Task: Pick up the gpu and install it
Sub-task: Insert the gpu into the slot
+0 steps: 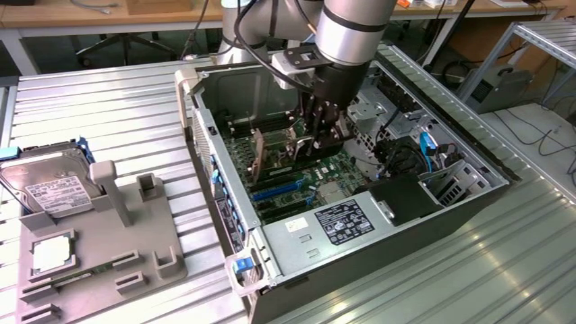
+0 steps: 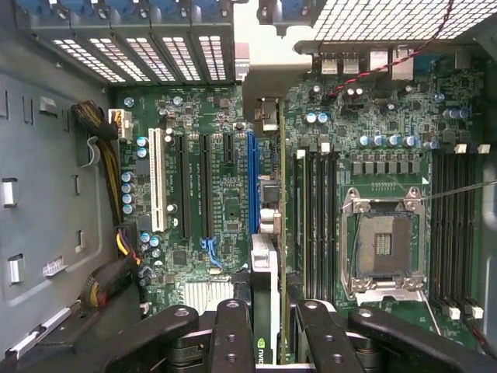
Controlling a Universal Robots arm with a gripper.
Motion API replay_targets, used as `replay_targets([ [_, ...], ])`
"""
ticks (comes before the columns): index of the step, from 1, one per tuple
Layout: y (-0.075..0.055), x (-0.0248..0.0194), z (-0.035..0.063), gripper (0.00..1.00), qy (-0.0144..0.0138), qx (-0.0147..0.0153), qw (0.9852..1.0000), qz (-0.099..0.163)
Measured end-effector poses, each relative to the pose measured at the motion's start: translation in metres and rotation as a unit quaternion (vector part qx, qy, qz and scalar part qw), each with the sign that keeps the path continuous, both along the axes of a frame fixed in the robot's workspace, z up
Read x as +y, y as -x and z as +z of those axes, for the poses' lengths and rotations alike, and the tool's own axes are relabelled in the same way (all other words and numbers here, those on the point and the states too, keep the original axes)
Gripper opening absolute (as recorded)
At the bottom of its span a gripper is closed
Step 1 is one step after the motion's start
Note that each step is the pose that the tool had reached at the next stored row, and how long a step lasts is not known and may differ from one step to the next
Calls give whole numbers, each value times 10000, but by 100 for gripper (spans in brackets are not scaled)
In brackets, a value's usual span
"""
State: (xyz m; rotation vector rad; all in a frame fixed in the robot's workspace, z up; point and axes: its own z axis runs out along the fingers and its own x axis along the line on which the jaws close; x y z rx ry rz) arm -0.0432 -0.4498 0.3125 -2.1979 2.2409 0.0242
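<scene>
My gripper (image 1: 320, 135) is down inside the open computer case (image 1: 209, 152), above the green motherboard (image 1: 315, 179). It is shut on the gpu (image 1: 290, 150), which stands on edge with its dark cooler side showing. In the wrist view the gpu (image 2: 266, 264) appears edge-on between the black fingers (image 2: 233, 334), and my gripper (image 2: 272, 342) grips its near end. The card's bracket end (image 2: 264, 93) stops short of the case's rear slot openings. Its lower edge runs right beside the blue expansion slot (image 2: 251, 179); whether it sits in a slot I cannot tell.
A grey fixture tray (image 1: 99, 236) on the exterior view's left carries a silver hard drive (image 1: 50, 185), a square chip (image 1: 52, 251) and a memory stick (image 1: 81, 277). Inside the case are the power supply (image 1: 347, 219), the processor socket (image 2: 384, 241), memory slots (image 2: 318, 202) and cable bundles (image 2: 109, 155).
</scene>
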Motion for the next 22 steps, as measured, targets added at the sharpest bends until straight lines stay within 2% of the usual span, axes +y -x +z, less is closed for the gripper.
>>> replay_targets([
  [6, 32, 0, -25, 27, -2, -1, 10000, 15],
  [16, 58, 0, -208, 27, -2, -1, 10000, 90],
  [20, 67, -3, -238, 27, -1, 0, 9999, 115],
  [22, 72, -20, -242, 27, -2, -1, 9999, 125],
])
